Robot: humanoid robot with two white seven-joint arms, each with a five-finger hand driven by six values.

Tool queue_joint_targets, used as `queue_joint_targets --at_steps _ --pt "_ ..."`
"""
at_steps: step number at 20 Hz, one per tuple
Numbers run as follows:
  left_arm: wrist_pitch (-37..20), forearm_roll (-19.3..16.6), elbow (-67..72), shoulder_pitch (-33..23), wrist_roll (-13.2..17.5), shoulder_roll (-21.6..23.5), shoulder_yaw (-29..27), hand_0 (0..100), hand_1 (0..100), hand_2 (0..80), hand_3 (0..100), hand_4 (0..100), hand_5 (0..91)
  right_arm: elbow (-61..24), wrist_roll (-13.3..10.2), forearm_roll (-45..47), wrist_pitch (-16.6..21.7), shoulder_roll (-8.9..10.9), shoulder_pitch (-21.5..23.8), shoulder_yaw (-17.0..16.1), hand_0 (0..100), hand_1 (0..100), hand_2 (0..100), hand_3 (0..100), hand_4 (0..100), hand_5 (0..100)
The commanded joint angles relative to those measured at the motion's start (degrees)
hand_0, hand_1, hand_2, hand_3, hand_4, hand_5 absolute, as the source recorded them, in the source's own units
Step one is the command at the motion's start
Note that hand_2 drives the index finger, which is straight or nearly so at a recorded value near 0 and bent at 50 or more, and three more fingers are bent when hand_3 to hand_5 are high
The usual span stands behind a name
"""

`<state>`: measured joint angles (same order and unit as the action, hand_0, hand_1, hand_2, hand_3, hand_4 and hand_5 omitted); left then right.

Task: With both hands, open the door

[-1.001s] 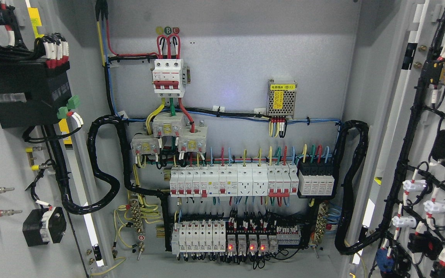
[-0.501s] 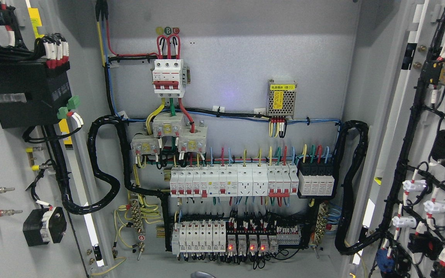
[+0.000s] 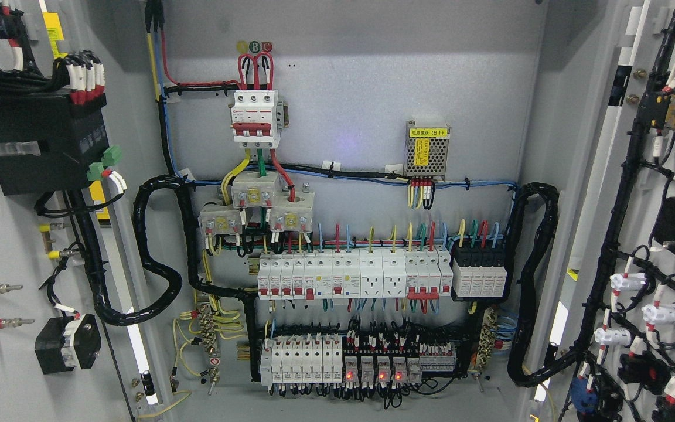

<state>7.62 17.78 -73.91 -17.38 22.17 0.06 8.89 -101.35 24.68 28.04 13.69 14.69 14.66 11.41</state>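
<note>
Both doors stand swung wide. The left door (image 3: 3, 246) fills the left edge of the head view with its inner face turned toward the camera, and the right door (image 3: 660, 234) does the same at the right edge. Between them the cabinet (image 3: 372, 88) is fully exposed, so the opening looks finished.

What has changed is small: half a second ago a grey rounded shape (probably part of a hand, though too little showed to say which) poked up at the bottom edge near the middle, and now it is gone. A second ago it was absent as well. Neither hand is in view, so I cannot tell how the fingers stand. I read that as the arms having pulled back with nothing left to hold.

Inside, the white breaker (image 3: 255, 117) sits high on the back panel, the power supply (image 3: 427, 149) to its right, and two breaker rows (image 3: 352, 275) run across the lower half, with small red lights lit in the bottom row.

The free room is the open front between the two door edges. Thick black cable looms (image 3: 156, 252) loop from the back panel onto each door near the hinges, and parts stick out from both inner faces, so the space close to either door is cluttered. Any further swing would likely be limited by those looms.
</note>
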Motion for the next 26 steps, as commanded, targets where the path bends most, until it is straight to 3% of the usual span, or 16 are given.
queue_joint_targets --at_steps 1,3,5,8,11,14,21,26 --pt "-0.8 -0.2 -28.4 -2.1 -0.5 2.7 -1.7 0 0 0.0 1 0 0.0 -13.9 -0.1 0.0 1.1 4.47 10.7 -12.9 22 0 0 0 0 0" --pt "-5.7 -0.2 -28.9 -2.2 -0.5 2.8 -0.9 0 0 0.0 1 0 0.0 -16.5 -0.1 0.0 2.3 4.47 12.4 -13.6 22 0 0 0 0 0" --pt "-9.7 -0.3 -29.2 -2.3 -0.5 4.1 0.9 0 0 0.0 1 0 0.0 -17.1 0.0 0.0 6.0 4.47 13.6 -13.6 22 0 0 0 0 0" --pt "-11.4 -0.3 -32.8 -2.6 -0.5 6.0 2.5 0 0 0.0 1 0 0.0 -17.1 -0.1 -0.1 11.4 4.47 14.6 -13.5 22 0 0 0 0 0" --pt "-11.7 -0.3 -37.5 -2.9 -0.6 6.3 3.0 0 0 0.0 1 0 0.0 -18.4 -0.1 0.1 12.5 4.47 16.4 -13.8 22 0 0 0 0 0" --pt "-13.1 -0.4 -41.7 -3.5 -1.2 7.1 2.8 0 0 0.0 1 0 0.0 -18.4 -0.2 0.1 17.1 4.38 17.4 -13.8 22 0 0 0 0 0" --pt "-19.2 -0.4 -45.4 -4.8 -0.5 9.0 -2.2 0 0 0.0 1 0 0.0 -18.6 -2.4 0.3 23.2 4.91 17.5 -14.0 22 0 0 0 0 0" --pt "-20.5 -0.1 -45.5 -6.2 4.1 9.3 -7.6 0 0 0.0 1 0 0.0 -18.6 -3.1 0.4 24.5 5.35 15.8 -14.0 22 0 0 0 0 0"
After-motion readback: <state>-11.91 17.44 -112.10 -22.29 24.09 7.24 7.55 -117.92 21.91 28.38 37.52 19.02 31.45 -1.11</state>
